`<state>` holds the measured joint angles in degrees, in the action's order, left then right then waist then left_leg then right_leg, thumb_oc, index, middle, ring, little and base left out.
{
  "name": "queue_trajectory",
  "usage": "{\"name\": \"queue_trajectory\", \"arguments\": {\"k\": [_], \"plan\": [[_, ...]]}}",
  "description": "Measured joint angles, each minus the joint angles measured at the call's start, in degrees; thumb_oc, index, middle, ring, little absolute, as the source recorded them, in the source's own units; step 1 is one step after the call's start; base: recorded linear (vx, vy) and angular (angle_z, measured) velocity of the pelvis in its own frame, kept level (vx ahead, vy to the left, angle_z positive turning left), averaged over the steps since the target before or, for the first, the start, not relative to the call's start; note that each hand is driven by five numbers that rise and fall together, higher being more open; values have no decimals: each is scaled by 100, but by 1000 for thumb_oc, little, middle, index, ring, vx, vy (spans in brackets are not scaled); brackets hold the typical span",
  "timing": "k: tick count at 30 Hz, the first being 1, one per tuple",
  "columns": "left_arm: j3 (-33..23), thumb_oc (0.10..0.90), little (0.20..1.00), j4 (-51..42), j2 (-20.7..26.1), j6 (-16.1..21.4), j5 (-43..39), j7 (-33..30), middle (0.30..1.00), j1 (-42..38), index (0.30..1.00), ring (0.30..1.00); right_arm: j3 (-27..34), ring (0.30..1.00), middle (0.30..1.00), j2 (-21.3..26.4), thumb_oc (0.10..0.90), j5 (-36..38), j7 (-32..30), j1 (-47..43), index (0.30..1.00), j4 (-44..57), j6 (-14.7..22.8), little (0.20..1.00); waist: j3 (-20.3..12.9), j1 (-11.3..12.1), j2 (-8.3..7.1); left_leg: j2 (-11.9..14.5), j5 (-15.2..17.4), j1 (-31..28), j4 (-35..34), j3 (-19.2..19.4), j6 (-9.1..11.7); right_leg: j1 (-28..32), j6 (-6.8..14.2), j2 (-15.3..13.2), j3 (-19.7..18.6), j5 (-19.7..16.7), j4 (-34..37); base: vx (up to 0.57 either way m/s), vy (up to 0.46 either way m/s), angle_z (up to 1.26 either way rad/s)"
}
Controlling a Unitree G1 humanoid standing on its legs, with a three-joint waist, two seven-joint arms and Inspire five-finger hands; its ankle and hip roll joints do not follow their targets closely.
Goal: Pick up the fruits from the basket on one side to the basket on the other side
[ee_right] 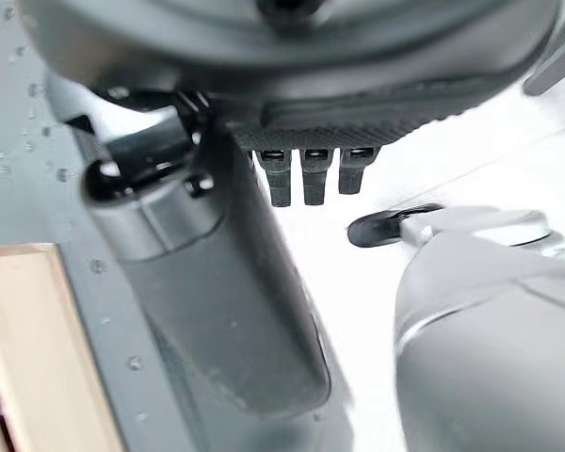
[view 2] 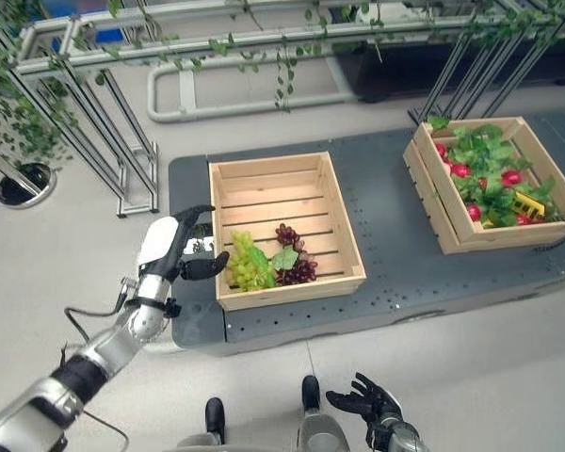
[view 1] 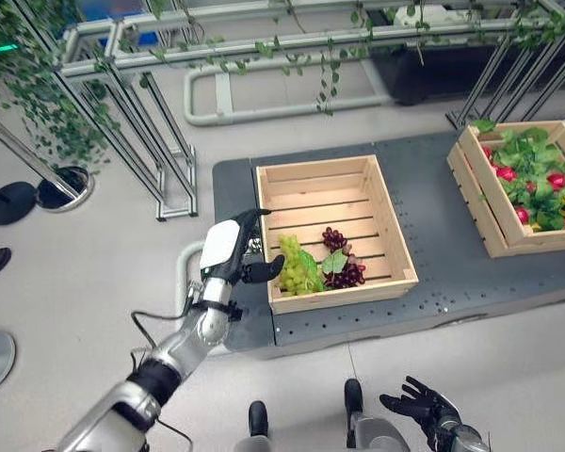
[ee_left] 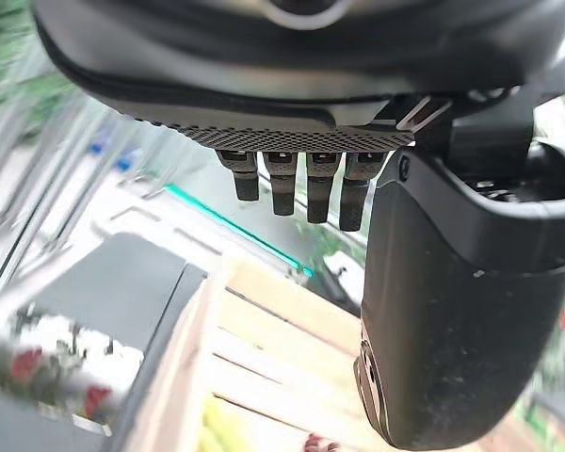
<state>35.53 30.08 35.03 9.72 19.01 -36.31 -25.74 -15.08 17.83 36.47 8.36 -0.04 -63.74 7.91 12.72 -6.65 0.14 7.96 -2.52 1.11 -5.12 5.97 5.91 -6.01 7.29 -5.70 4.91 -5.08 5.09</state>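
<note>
On the grey table [view 1: 424,202] sit 2 wooden crates, well apart. Near crate [view 1: 331,231], at the centre of the head views, has slatted walls and floor; most of its floor is bare. At its 6 o'clock end lie 2 fruits side by side and touching: green grapes [view 1: 296,266] toward 7 o'clock and dark grapes [view 1: 344,262] toward 5 o'clock, with a green leaf between them. Both rest against the crate's front wall.

Far crate [view 1: 494,221] stands at 3 o'clock from the near one, at the table's right end. It is heaped with green leaves [view 1: 537,165], and several red fruits [view 1: 507,173] show among them. A small yellow thing lies at its right edge; what it is cannot be told.

Left hand [view 1: 234,247] hangs at 9 o'clock of the near crate, just outside its left wall. Its fingers are straight and spread from the thumb, which points toward the green grapes, and it holds nothing.

Right hand [view 1: 424,405] shows low at 5 o'clock, off the table, palm inward with fingers loosely spread and nothing in it.
</note>
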Motion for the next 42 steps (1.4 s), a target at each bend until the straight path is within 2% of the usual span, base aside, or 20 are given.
{"name": "queue_trajectory", "arguments": {"k": [2,5,8,12,15,20,26,30,33,42], "plan": [[253,800,900,190,169,-131,150,-178,900,-346,900,900,-101,900,900,2,800,1,51,-60,900,6,10,900,91,-44,3,-35,-41,191,1,51,-35,-246,20,-40,-28,-10,-98,-117,48,-3],[597,800,900,459,394,-350,459,-352,900,-1000,900,900,-116,900,900,31,800,57,146,-409,900,15,36,900,617,-169,13,-104,-61,426,130,61,-62,-508,43,-92,-114,-33,-241,-76,27,-4],[913,800,900,581,399,-514,713,-376,900,-1403,900,900,-120,900,900,92,800,77,189,-632,900,13,64,900,940,-220,61,-116,-63,496,162,66,-64,-581,44,-104,-125,-44,-265,-65,39,-4],[1473,800,900,640,529,-760,836,-147,900,-2164,900,900,-209,900,900,292,800,242,198,-1002,900,220,164,900,1414,-377,134,-142,-56,695,277,116,-72,-843,40,-122,-203,-40,-432,-93,47,-6],[1572,800,900,782,527,-934,823,141,900,-2486,900,900,-272,900,900,341,800,255,204,-1274,900,276,214,900,1595,-477,136,-144,-51,782,332,188,-79,-986,36,-123,-271,-37,-526,-57,14,-11],[2037,800,900,329,538,-1208,840,1197,900,-2837,900,900,-317,900,900,408,800,456,214,-1298,900,211,326,900,1599,-482,144,-147,-52,772,369,208,-80,-988,32,-126,-285,-37,-557,-8,1,-2],[2496,800,900,130,526,-1564,920,1970,900,-3156,900,900,-331,900,900,408,800,471,237,-1302,900,216,387,900,1607,-496,160,-153,-52,853,435,211,-81,-1051,33,-132,-287,-39,-567,-10,-5,0],[2662,800,900,126,492,-1669,1013,2548,900,-3401,900,900,-335,900,900,408,800,475,239,-1320,900,213,398,900,1634,-497,197,-152,-52,973,466,214,-81,-1158,22,-132,-296,-77,-569,0,0,0],[2710,800,900,-11,490,-1841,989,2992,900,-3467,900,900,-341,900,900,410,800,495,239,-1324,900,210,407,900,1650,-493,226,-151,-51,970,462,219,-81,-1157,21,-131,-299,-77,-565,0,0,0],[2688,800,900,-440,578,-2354,950,3801,900,-3534,900,900,-340,900,900,411,800,496,239,-1326,900,209,478,900,1650,-468,227,-148,-52,914,462,216,-81,-1091,17,-131,-289,-88,-558,4,-7,0]]}}
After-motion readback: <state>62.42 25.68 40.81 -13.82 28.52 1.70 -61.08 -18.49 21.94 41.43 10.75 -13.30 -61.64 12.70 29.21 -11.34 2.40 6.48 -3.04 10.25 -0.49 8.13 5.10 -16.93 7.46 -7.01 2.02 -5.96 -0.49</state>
